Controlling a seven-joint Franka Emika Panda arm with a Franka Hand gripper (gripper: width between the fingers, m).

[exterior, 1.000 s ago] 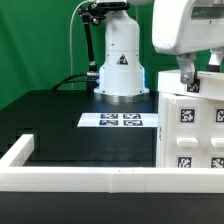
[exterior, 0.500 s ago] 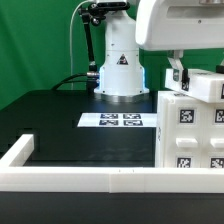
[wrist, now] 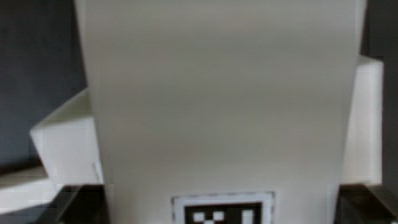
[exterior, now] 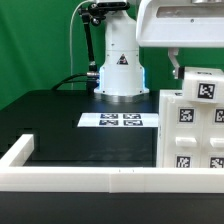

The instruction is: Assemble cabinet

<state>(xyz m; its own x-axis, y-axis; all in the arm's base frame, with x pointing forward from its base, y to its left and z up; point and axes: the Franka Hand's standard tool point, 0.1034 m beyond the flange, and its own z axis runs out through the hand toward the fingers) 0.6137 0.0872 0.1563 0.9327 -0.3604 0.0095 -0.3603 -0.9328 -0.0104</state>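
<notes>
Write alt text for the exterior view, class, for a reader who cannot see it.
A white plastic box-shaped cabinet body covered in square black-and-white tags stands at the exterior view's right on a black table, with the robot's white gripper just above it and a small tagged white block on top. A flat marker board lies before the arm's base.

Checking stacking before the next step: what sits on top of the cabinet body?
A smaller white tagged block rests on the cabinet body. The tool above is partly cropped, and its fingers grip the block.
</notes>
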